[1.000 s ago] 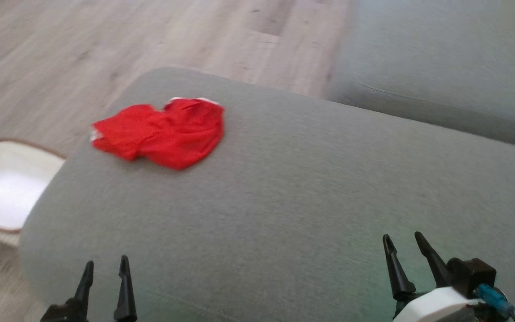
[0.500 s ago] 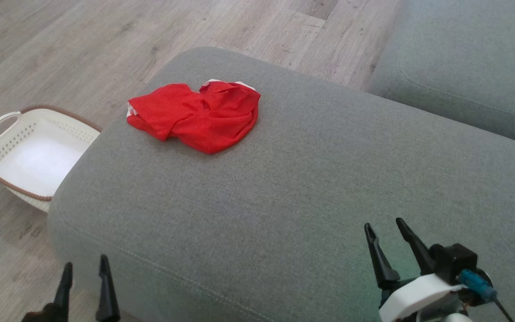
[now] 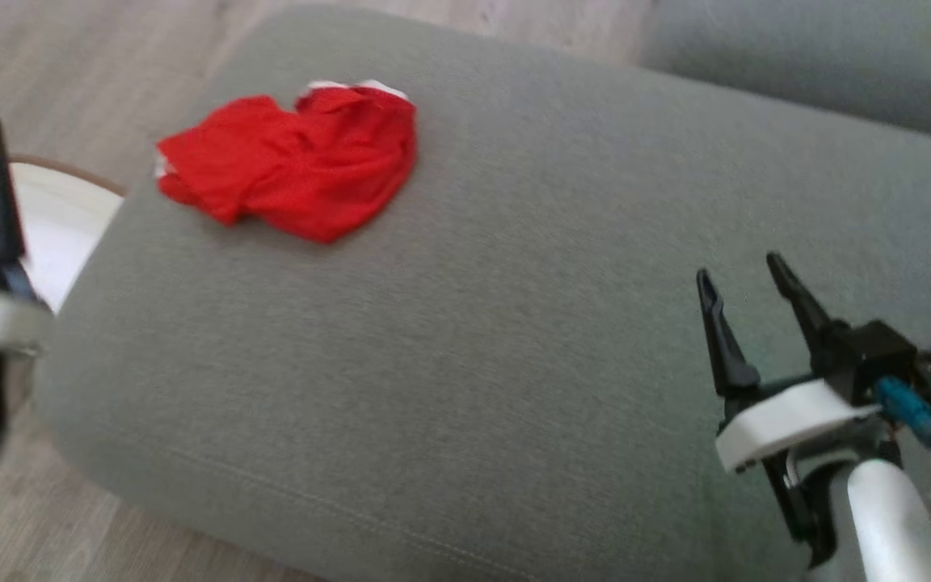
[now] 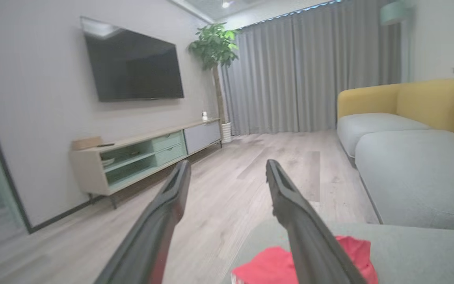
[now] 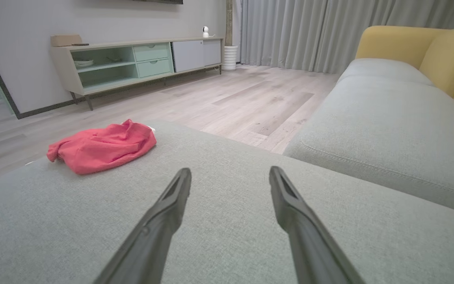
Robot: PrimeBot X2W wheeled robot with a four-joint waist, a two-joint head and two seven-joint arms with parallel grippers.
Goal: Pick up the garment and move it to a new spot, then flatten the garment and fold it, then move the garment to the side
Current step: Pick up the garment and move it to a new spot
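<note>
Head view: garment (image 3: 288, 174) crumpled on grey cushion (image 3: 473, 339), basket (image 3: 69, 212) beside; left end effector (image 4: 227, 167), right end effector (image 3: 739, 267) released.

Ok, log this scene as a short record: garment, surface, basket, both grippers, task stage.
garment: red, crumpled, on the cushion's far left corner
cushion: grey fabric
basket: white, on the floor left of the cushion
left gripper: jaws open, empty, apart from the garment
right gripper: jaws open, empty, over the cushion's near right
task stage: garment not yet picked up
</note>
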